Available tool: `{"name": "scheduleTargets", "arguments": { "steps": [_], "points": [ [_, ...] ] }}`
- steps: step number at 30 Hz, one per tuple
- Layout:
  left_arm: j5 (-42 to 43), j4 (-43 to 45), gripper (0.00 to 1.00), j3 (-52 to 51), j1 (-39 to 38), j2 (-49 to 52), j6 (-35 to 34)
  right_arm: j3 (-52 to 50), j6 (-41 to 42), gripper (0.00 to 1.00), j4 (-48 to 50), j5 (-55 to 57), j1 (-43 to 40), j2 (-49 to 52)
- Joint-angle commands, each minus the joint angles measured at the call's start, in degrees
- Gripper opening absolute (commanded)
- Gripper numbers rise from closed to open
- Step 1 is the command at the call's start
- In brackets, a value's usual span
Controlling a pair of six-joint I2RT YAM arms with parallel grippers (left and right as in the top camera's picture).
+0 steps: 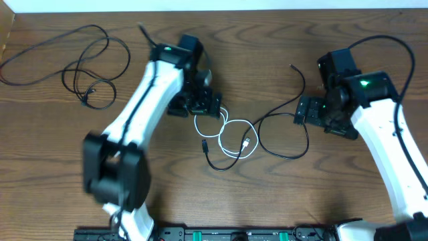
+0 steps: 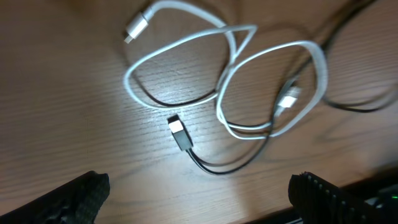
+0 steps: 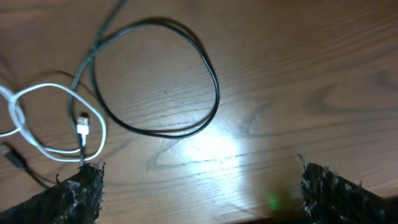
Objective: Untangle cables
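The left gripper [image 2: 199,186] and right gripper [image 3: 199,177] are wide open; the white cable [image 2: 321,71] looks soft and light, so pinch a loop.

Left arm [image 1: 144,100] and right arm [image 1: 391,144]: white tubular links, black joint housings. Each wrist carries one green indicator lamp [image 1: 166,49]. A black harness cable [image 1: 409,57] arcs from twelve to three o'clock around the right wrist. Fingers [image 2: 81,198] are black, rough-textured.

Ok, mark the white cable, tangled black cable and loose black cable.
white cable [image 2: 134,27]: left wrist view, plug end
tangled black cable [image 3: 216,90]: right wrist view, loop edge
loose black cable [image 1: 87,27]: overhead view, top strand
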Motion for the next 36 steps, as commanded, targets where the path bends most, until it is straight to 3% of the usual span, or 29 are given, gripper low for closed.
{"name": "scheduleTargets", "arguments": {
  "steps": [1, 4, 7, 13, 20, 26, 36],
  "points": [
    [0.26, -0.11, 0.97, 0.57, 1.44, -10.10, -0.50, -3.48, -0.11, 0.97, 1.75, -4.28, -0.70, 1.95],
    [-1.07, -0.13, 0.97, 0.57, 1.73, -14.27, -0.50, -6.47, -0.11, 0.93, 5.14, -9.81, -0.68, 2.99],
    [-1.18, -0.13, 0.97, 0.57, 1.73, -16.98, -0.48, -10.47, 2.56, 0.78, 9.46, -12.66, -0.61, 3.34],
    [-1.18, -0.13, 0.98, 0.57, 1.73, -17.99, -0.50, -18.67, 11.52, 0.67, 16.65, -12.46, -0.52, 3.34],
    [-1.18, -0.13, 0.98, 0.57, 1.73, -17.94, -0.50, -25.55, 15.69, 0.56, 25.49, -12.41, 0.48, 3.43],
    [-1.18, -0.13, 0.98, 0.57, 1.73, -17.94, -0.50, -30.51, 19.85, 0.56, 30.60, -12.35, 1.64, 3.50],
    [-1.18, -0.13, 0.98, 0.57, 1.73, -17.94, -0.50, -32.09, 21.46, 0.58, 30.82, -8.41, 2.67, 3.61]
  ]
}}
